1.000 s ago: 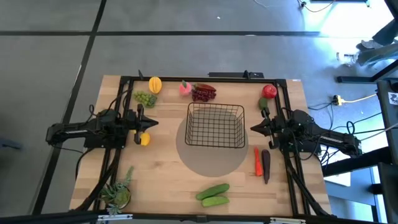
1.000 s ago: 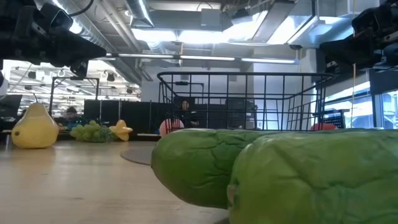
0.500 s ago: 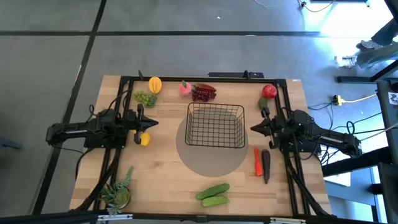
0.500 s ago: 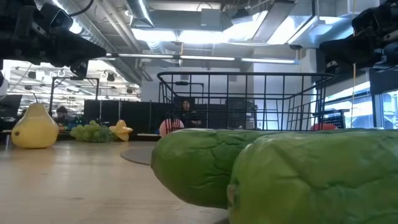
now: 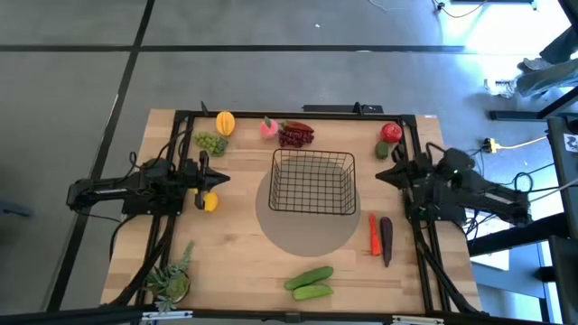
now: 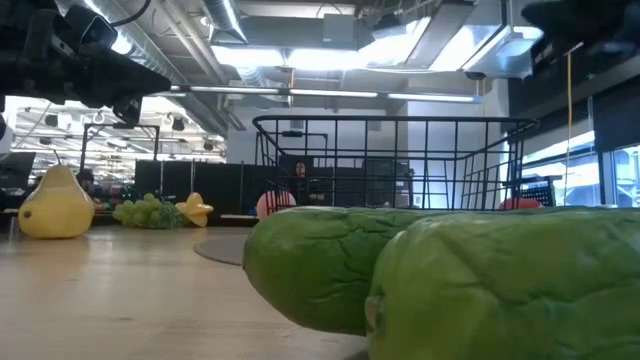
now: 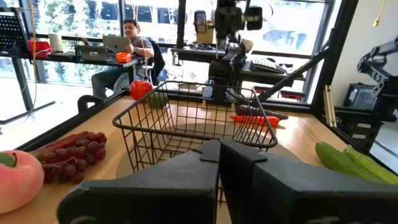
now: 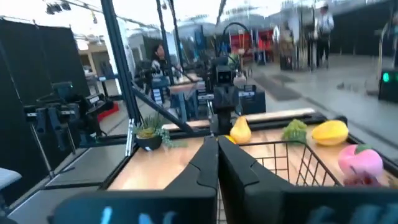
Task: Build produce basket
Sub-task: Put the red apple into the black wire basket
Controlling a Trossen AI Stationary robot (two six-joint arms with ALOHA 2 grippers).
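Basket (image 5: pixel 313 182) empty mid-table, produce (image 5: pixel 295 134) scattered around outside.

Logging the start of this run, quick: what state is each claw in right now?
Left claw: closed, holding nothing, at the table's left side.
Right claw: closed, holding nothing, at the table's right side.

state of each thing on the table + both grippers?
basket: upright, empty, centre of table
left gripper: shut, empty, left of basket
right gripper: shut, empty, right of basket
red apple: on table, outside basket
cucumbers: lying side by side near front edge
carrot: lying flat beside eggplant
purple grapes: on table behind basket
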